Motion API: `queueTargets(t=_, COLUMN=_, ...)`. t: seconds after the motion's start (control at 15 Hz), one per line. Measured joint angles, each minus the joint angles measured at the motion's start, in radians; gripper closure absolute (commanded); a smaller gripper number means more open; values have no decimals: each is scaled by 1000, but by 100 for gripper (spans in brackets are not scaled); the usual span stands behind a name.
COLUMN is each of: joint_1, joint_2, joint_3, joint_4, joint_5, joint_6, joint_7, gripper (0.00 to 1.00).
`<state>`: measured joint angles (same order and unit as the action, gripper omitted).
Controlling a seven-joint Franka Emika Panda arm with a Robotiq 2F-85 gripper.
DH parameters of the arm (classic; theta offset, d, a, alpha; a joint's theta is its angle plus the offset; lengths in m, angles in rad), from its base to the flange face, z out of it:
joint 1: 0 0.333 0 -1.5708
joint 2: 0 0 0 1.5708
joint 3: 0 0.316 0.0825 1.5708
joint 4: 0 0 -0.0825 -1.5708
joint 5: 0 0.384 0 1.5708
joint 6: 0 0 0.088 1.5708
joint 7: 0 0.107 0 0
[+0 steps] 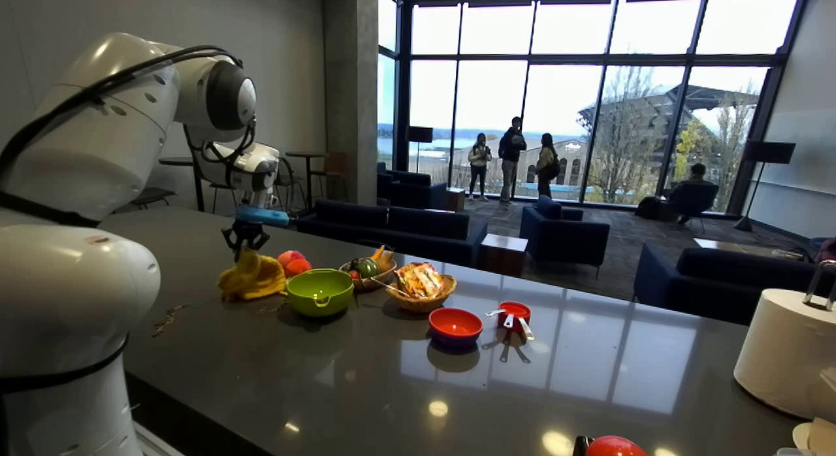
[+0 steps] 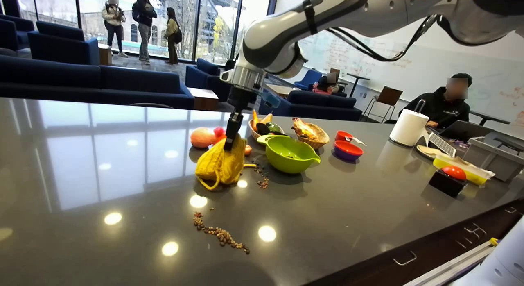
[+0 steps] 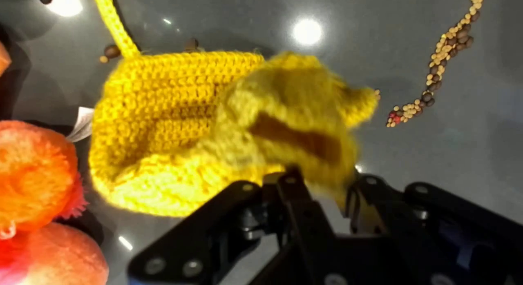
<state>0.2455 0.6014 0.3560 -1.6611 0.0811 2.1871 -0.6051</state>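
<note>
Yellow crocheted cloth (image 2: 219,165) sat bunched up on the dark counter (image 2: 335,228), near the green bowl (image 2: 292,154). We had our gripper (image 2: 230,145) letting go of its top fold, and some seed-like bits (image 2: 222,237) were kinda strewn nearby.

Pretty cramped around the gripper (image 2: 230,143), which is letting go of a yellow crocheted piece (image 2: 221,165): lime-green bowl (image 2: 288,155) just beside it with a skinny gap between, orange plush ball (image 3: 30,174) crowding another side. In an exterior view there's a pair of wicker baskets (image 2: 320,141) past the bowl, so low passes that way are blocked. Widest lane is over the counter (image 2: 319,224) on the near side there, with just a flat little trail of seeds (image 2: 222,235) in the way.
</note>
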Motion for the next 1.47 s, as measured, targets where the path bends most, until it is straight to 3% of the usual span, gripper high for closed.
queueTargets(t=0.4, joint_1=-28, joint_2=64, joint_3=7, joint_4=-2, joint_5=43, joint_6=49, joint_7=-47, gripper=3)
queueTargets(t=0.47, joint_1=-30, joint_2=75, joint_3=9, joint_4=-2, joint_5=44, joint_6=53, joint_7=-53, gripper=1)
queueTargets(t=0.93, joint_1=-23, joint_2=128, joint_3=15, joint_4=-2, joint_5=23, joint_6=121, joint_7=-91, gripper=0)
queueTargets(t=1.47, joint_1=38, joint_2=151, joint_3=-30, joint_4=-61, joint_5=-150, joint_6=363, joint_7=-38, gripper=0)
